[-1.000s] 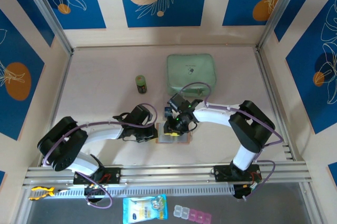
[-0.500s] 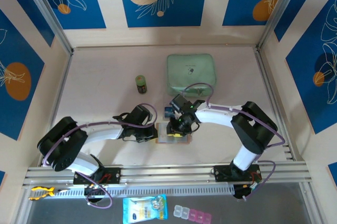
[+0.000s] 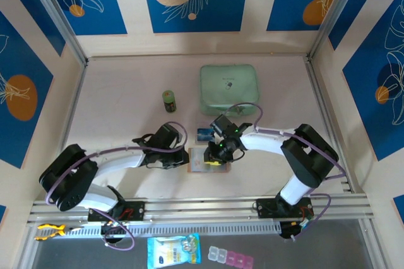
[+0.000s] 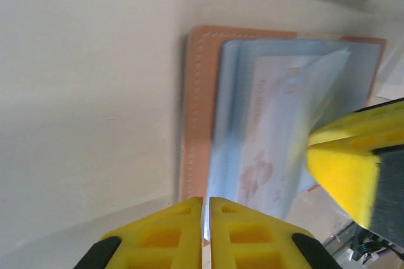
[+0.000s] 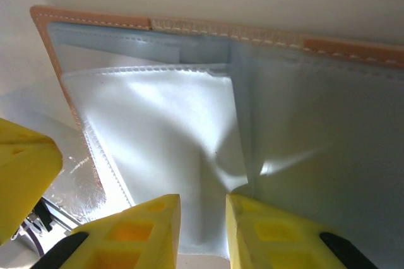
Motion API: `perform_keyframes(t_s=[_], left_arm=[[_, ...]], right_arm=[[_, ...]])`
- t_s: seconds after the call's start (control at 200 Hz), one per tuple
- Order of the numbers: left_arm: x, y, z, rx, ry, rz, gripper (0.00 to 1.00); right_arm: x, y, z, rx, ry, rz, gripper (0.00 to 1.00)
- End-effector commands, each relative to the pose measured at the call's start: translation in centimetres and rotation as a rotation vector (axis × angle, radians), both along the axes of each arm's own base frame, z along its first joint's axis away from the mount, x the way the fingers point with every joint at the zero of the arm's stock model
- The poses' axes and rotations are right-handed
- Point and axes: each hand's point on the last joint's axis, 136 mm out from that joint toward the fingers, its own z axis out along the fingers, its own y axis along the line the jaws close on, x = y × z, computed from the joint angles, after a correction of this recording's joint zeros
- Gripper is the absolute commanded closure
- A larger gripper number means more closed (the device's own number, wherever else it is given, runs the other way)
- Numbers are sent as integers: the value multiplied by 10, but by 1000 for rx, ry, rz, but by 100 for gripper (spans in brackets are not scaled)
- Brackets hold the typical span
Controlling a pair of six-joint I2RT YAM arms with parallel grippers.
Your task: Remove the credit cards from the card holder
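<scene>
The tan card holder (image 3: pixel 201 167) lies open on the table between the two arms. My left gripper (image 3: pixel 184 159) is shut on its left edge; in the left wrist view my left gripper (image 4: pixel 206 231) pinches a thin clear pocket sheet beside the card holder's tan rim (image 4: pixel 197 92). A pale printed card (image 4: pixel 271 130) sits inside a pocket. My right gripper (image 3: pixel 218 154) hovers over the holder, open a little, and in the right wrist view my right gripper (image 5: pixel 203 225) straddles a raised fold of the clear pocket (image 5: pixel 164 124). One blue credit card (image 3: pixel 204 134) lies on the table just behind the holder.
A mint-green zip case (image 3: pixel 229 88) stands at the back centre, with a small dark jar (image 3: pixel 169 100) to its left. A blue packet (image 3: pixel 173 251) and small pill boxes (image 3: pixel 230 257) lie below the rail in front.
My right gripper has moved slightly to the right over the holder, and its jaws have narrowed. The left gripper keeps its hold; its arm shifted slightly.
</scene>
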Motion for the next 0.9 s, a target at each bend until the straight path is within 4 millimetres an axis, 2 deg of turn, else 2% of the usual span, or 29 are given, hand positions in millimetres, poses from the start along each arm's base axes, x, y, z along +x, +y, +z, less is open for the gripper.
perform_keyframes(t_s=[0.0,0.375,0.895], left_arm=[[4,-11,17,-38,-18,-24,87],[9,-36,18,-67,-9,-55,77],[7,-53,5,-70,21,-74,77]], right_arm=[[-3,-1,3,48,17,-7,75],[-4,-3,5,91,22,-23,77],[-4,-3,6,101,16,-25,77]])
